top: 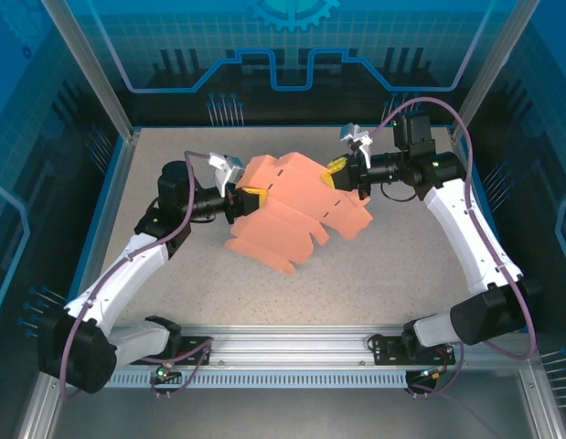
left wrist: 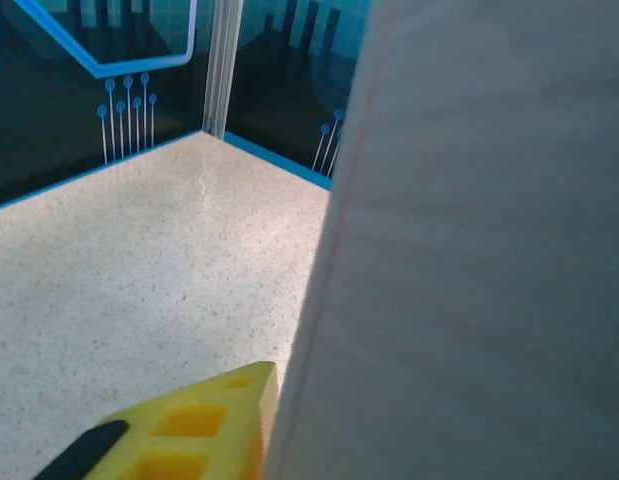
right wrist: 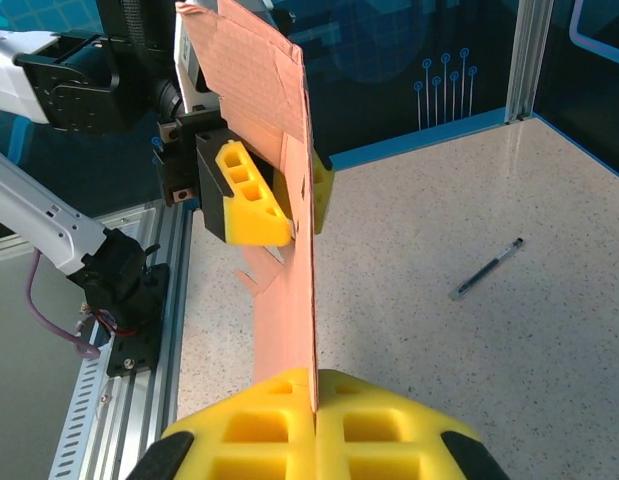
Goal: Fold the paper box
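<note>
Salmon-orange die-cut cardboard paper box, unfolded, raised over mid-table; left gripper is closing on an edge and right gripper pinches an edge. Turn your wrists slowly, bending along the scored line.

- No lettering, number or brand name can be read anywhere, not even on the paper box.
- The one sign is a pale gear emblem on the back wall panel, at the top centre of the overhead view.
</note>
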{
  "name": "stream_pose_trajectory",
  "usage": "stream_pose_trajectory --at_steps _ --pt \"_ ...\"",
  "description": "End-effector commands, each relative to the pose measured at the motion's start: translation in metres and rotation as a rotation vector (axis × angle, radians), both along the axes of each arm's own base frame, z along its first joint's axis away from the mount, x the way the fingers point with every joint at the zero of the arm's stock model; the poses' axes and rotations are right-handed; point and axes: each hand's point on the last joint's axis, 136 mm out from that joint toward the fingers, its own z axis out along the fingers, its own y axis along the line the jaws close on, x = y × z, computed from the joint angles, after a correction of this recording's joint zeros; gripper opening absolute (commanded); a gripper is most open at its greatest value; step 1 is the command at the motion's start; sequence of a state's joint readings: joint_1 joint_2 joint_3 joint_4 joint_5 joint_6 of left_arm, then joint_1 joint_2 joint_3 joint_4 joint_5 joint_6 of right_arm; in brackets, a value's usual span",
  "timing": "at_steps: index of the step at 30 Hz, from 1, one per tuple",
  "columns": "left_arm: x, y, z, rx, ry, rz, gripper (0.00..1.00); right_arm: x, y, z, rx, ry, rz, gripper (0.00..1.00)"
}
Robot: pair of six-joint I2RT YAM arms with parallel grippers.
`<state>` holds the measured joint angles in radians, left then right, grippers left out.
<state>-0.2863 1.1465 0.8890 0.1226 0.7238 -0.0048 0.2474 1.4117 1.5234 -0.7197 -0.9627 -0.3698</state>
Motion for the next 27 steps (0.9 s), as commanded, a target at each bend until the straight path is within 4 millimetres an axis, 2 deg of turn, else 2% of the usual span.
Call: stream_pose_trajectory --at_steps 1,6,8,13,19,27 --pt "-0.004 -0.001 0.019 -0.051 -0.051 -0.024 0.22 -0.006 -0.005 0.013 0.031 -0.042 0.004 0.00" --pt "-0.005 0.001 0.025 -0.084 -0.024 -0.007 0.03 0.002 -0.008 0.012 0.014 -0.066 -0.060 0.00" --pt "-0.004 0.001 0.027 -0.100 0.008 0.004 0.01 0.007 -0.010 0.010 -0.010 -0.094 -0.110 0.00" --pt "-0.004 0.002 0.038 -0.172 0.105 0.024 0.00 0.016 -0.008 -0.009 -0.166 -0.231 -0.244 0.00" --pt "-0.008 0.003 0.052 -0.239 0.181 0.029 0.00 0.021 -0.007 -0.017 -0.294 -0.473 -0.383 0.00" --pt "-0.007 0.001 0.061 -0.299 0.250 0.022 0.00 0.018 0.004 -0.036 -0.452 -0.762 -0.446 0.00"
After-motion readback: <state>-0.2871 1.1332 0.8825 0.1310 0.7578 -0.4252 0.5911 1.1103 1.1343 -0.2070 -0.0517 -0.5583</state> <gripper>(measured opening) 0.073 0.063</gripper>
